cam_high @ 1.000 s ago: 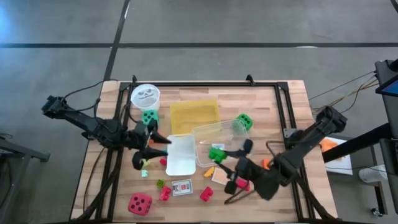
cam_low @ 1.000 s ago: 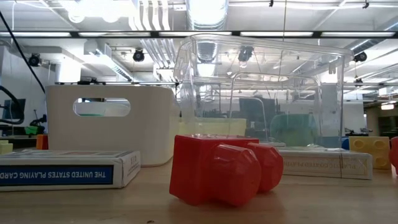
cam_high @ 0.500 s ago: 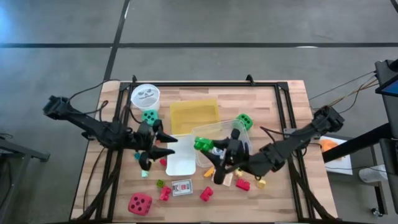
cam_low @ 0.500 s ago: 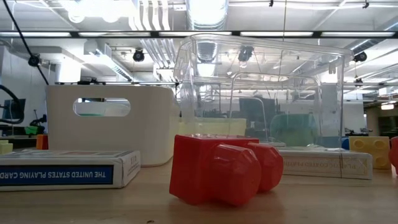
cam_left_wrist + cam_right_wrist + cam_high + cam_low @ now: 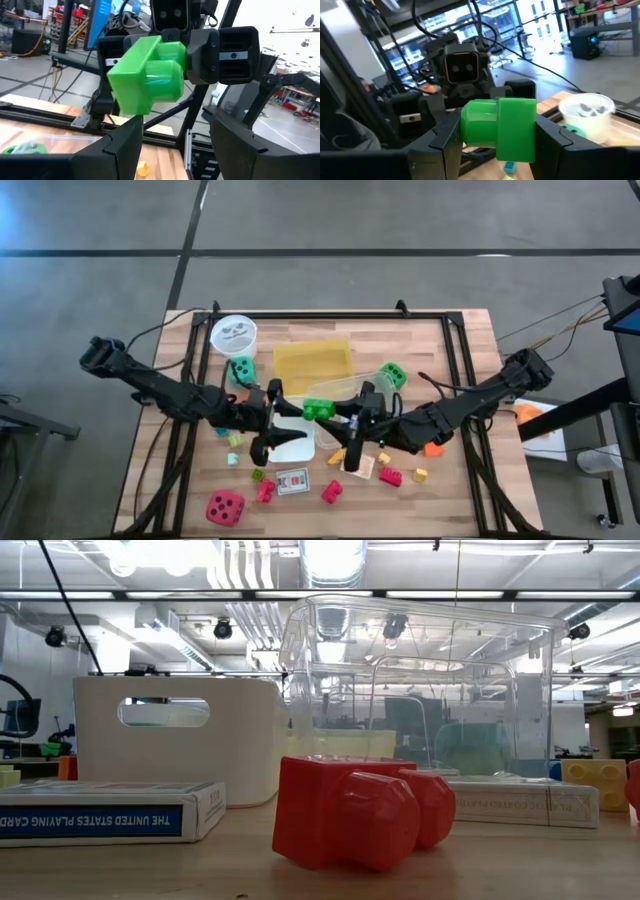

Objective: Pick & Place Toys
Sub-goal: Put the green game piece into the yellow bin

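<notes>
My right gripper [image 5: 337, 413] is shut on a green block [image 5: 319, 410], held in the air over the clear box [image 5: 352, 392] at mid-table. My left gripper [image 5: 284, 413] faces it from the table's left, open, its fingertips just short of the block. In the left wrist view the block [image 5: 147, 75] shows beyond my open fingers [image 5: 125, 147]. Other toys lie on the wood: a red die [image 5: 225, 507], a teal die [image 5: 240, 367], a green die [image 5: 393, 374], a card pack [image 5: 293, 481] and small red blocks [image 5: 331, 492]. My right gripper pinches the green block between its two fingers, one on the round-stud face [image 5: 470, 131], the other on the opposite flat face [image 5: 532, 131]. The fingers come level from the table's right. The block is lifted clear, its stud turned sideways.
A white cup [image 5: 233, 333] stands at the far left and a yellow tray [image 5: 312, 363] behind the clear box. A white tray [image 5: 290, 438] lies under my left gripper. The low view shows a red block [image 5: 350, 815], a card pack [image 5: 105, 810] and the clear box [image 5: 430, 690].
My right gripper has carried the green block up and toward the table's left, rolling as it went; the block now hangs over the clear box's left end. My left gripper has moved toward the table's right, toward the block, and now faces it closely.
</notes>
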Available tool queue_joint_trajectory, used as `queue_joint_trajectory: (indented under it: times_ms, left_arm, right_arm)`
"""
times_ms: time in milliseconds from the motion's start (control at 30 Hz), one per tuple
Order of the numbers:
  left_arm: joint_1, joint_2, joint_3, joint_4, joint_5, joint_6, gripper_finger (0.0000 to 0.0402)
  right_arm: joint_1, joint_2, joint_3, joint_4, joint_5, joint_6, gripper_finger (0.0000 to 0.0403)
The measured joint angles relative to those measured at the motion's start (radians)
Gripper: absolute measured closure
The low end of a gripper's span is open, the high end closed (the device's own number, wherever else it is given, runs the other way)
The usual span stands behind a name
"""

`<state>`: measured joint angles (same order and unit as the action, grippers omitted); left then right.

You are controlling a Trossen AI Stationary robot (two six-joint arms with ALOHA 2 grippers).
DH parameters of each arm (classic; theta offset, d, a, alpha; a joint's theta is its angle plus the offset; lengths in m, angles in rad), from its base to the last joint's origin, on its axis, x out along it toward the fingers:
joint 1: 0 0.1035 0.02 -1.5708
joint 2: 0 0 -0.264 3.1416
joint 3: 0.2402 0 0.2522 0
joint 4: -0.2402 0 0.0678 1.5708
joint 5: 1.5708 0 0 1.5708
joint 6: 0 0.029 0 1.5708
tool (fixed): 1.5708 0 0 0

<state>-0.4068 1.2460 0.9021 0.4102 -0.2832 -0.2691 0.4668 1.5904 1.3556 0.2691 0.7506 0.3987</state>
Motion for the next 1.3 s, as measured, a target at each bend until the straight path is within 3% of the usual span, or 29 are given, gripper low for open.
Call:
queue_joint_trajectory:
  times_ms: [633,1000,1133,1300]
  left_arm:
    - [0.0,-0.001,0.022,-0.074,0.022,-0.053,0.0184]
    - [0.0,-0.001,0.051,-0.066,0.048,0.023,0.0183]
    - [-0.002,-0.001,0.057,-0.061,0.067,0.023,0.0165]
    - [-0.002,-0.001,0.057,-0.063,0.067,0.004,0.0107]
  right_arm:
    - [0.041,0.002,-0.003,0.008,-0.002,-0.008,0.0242]
    - [0.08,-0.009,-0.003,0.035,0.001,-0.034,0.0242]
    - [0.099,-0.019,-0.003,0.053,0.009,-0.065,0.0242]
    - [0.099,-0.018,-0.003,0.051,0.008,-0.066,0.0242]
